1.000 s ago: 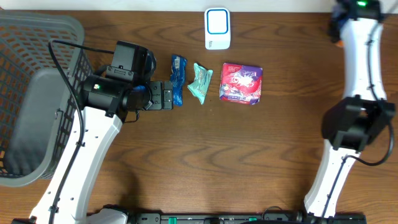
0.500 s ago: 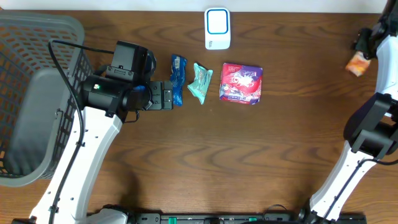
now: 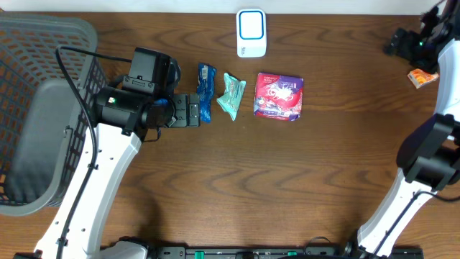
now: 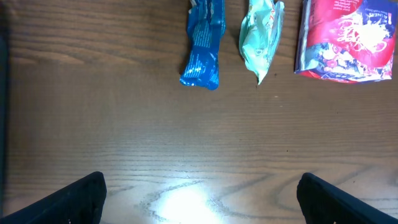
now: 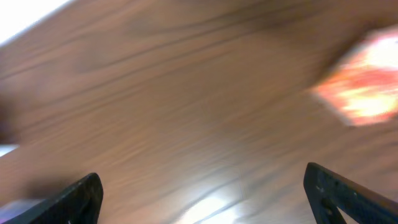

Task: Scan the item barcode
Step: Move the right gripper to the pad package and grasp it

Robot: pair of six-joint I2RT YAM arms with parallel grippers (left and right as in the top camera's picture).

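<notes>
- Left arm point(image 3: 108, 173): white tubular links, black joint housings. Small green indicator light point(image 3: 110, 101) on the housing behind the tool. Thin black cable point(image 3: 79, 50) loops out rearward of the wrist.
- Left gripper point(image 4: 202, 200): two matte black, blunt wedge fingertips.
- Right arm point(image 3: 394, 198): matching white links, bulky black elbow joint point(image 3: 428, 155).
- Right gripper point(image 5: 202, 200): black wedge fingertips, blurred.

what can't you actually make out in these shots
- Barcodes: none readable. Overhead, the blue packet, green packet and red packet are too small, and the left wrist view's top edge cuts all three off.
- Orange packet: smeared by motion blur in the right wrist view; overhead it is tiny, at the right edge.
- Basket: cut off by the overhead's left edge.
</notes>
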